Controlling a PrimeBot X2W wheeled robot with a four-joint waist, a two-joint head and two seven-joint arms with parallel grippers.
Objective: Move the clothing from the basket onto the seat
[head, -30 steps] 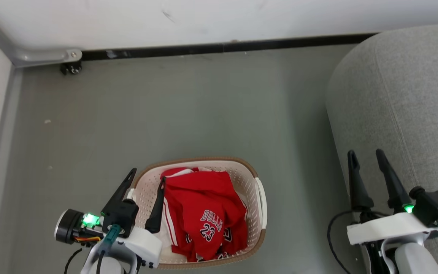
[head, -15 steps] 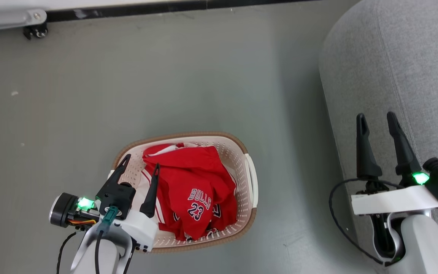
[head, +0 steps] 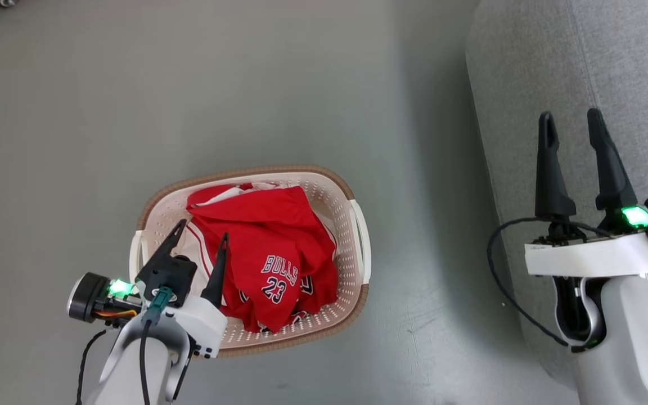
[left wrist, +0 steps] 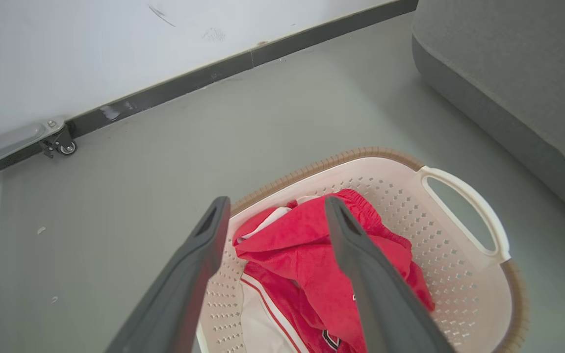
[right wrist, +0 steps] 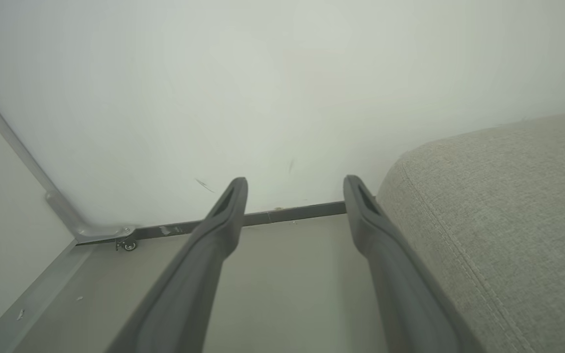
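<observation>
My left claw [head: 202,229] is wide open, nothing in it, hovering over the left side of the basket [head: 256,170] where the red clothes [head: 268,242] are piled. I'd drop straight down and pinch a thick fold, clear of the rim. The seat [head: 526,56] is off to my right. Since a second ago: head tipped down, claw further inside the rim.

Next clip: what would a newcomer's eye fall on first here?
The red Bulls clothing stands out, heaped in the cream laundry basket on the grey floor at the centre of the head view. The left gripper hangs open over the basket's left end. The right gripper, also open, is over the grey seat at the right.
</observation>
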